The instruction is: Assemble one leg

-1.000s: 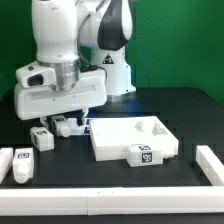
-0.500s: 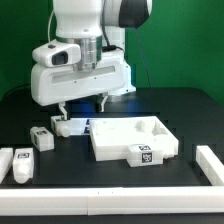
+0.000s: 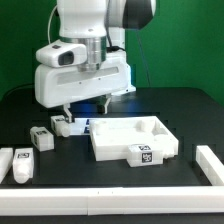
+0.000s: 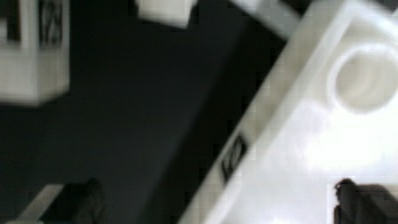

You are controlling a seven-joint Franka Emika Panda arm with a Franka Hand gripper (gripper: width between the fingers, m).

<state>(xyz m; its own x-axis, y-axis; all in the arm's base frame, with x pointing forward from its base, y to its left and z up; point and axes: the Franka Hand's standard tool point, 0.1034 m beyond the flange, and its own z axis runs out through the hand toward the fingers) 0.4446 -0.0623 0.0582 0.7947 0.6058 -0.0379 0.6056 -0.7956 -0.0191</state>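
Exterior view shows the gripper [image 3: 84, 108] open and empty; if it drops, it may bump the panel [image 3: 118, 150] beside the leg [image 3: 68, 125] below.

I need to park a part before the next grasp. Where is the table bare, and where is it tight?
Bare table lies between the panel and the front white rail, and to the exterior view's right of the panel. Crowded: the exterior view's left of the panel, where a leg and a second leg sit below the open gripper.
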